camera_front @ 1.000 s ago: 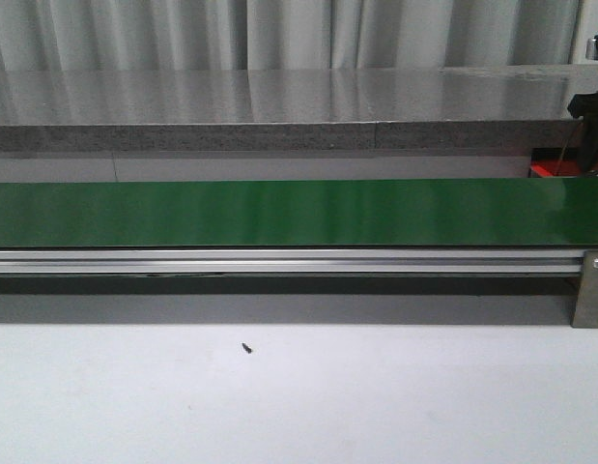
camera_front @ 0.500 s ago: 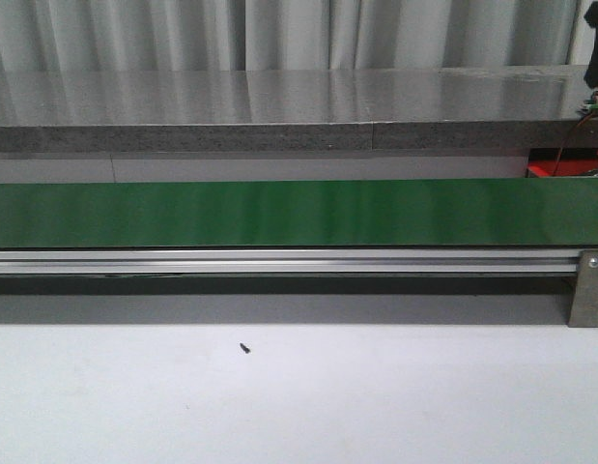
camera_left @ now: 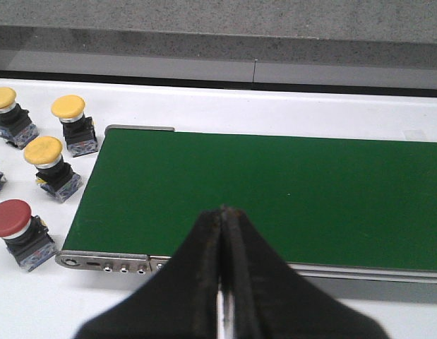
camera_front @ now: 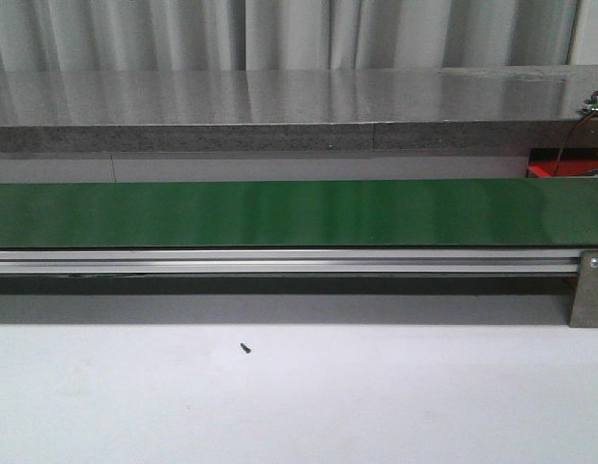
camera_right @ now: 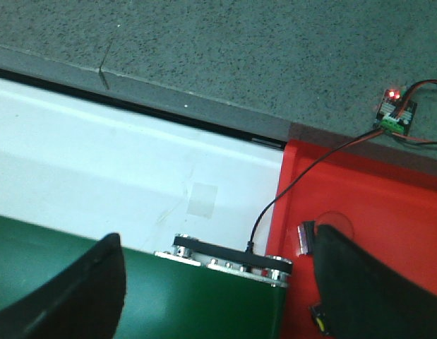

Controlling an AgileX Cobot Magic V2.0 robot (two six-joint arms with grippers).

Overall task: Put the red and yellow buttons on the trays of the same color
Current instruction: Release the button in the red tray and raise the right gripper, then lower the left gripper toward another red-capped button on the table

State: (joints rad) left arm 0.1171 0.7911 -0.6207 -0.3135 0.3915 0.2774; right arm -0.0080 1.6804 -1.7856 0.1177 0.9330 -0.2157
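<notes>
In the left wrist view three yellow buttons point(camera_left: 43, 150) point(camera_left: 68, 107) point(camera_left: 3, 99) and one red button point(camera_left: 11, 217) stand on the white table beside the end of the green belt point(camera_left: 274, 191). My left gripper point(camera_left: 222, 212) is shut and empty, over the belt's near edge. In the right wrist view my right gripper point(camera_right: 218, 237) is open and empty over the belt's other end, next to the red tray point(camera_right: 387, 191). A red round cap with a grey base point(camera_right: 337, 223) lies in that tray, partly hidden by one finger point(camera_right: 366, 282). The yellow tray is out of view.
The green conveyor belt point(camera_front: 279, 213) with its aluminium rail point(camera_front: 279, 259) crosses the front view; neither gripper shows there. A corner of the red tray point(camera_front: 550, 169) shows at far right. A small circuit board point(camera_right: 396, 113) with wires sits behind the tray. A grey ledge runs behind the belt.
In the front view the dark part of the right arm at the far right edge has risen and left the picture. Nothing else has moved.
</notes>
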